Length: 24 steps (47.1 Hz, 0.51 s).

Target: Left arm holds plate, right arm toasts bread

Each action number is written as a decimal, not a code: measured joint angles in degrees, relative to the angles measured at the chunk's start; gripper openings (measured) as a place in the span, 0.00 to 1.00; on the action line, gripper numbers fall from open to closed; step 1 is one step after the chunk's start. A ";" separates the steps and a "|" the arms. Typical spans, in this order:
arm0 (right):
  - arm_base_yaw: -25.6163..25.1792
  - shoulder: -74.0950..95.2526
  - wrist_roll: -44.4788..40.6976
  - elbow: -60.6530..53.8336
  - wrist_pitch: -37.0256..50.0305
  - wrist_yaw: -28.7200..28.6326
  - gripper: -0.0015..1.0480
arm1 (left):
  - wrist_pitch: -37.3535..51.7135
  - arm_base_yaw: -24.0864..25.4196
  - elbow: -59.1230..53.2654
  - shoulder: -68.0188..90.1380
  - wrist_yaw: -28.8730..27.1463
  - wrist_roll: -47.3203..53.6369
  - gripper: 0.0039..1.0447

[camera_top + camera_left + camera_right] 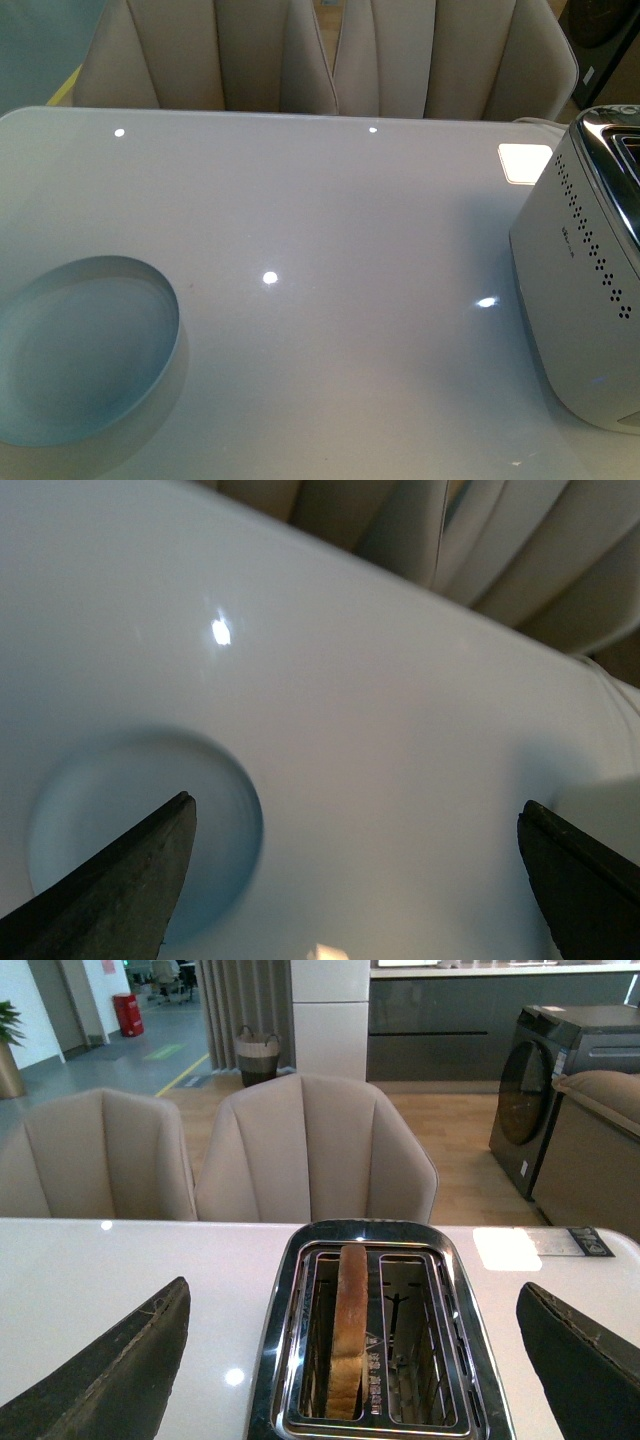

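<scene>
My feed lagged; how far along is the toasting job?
Done: the bread stands in one toaster slot. In hand: nothing; the right pincer is open above the toaster, the left pincer open above the plate. Left: grip the plate, which sits empty on the table.

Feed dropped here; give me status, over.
Both grippers open, empty, left, right. Bread upright in toaster slot. Plate empty on table. Nothing obstructing.

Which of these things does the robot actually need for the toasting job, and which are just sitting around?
Needed:
round pale blue plate
tan bread slice
shiny silver toaster
open left tool
open right tool

Just around:
beige padded chairs
dark washing machine
</scene>
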 joint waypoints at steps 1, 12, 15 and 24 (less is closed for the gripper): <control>0.00 0.00 0.00 0.00 0.00 0.02 0.92 | 5.79 -0.07 -2.08 -0.57 -2.60 2.27 0.88; 0.00 0.00 0.00 0.00 -0.02 0.02 0.92 | 48.39 4.59 -23.87 -10.29 -4.61 24.37 0.41; 0.00 0.00 0.00 0.00 0.00 0.02 0.92 | 48.46 6.25 -27.12 -12.90 -3.15 25.62 0.26; 0.00 0.00 0.00 0.00 -0.02 0.00 0.92 | 47.41 9.22 -32.48 -19.54 -0.07 26.53 0.03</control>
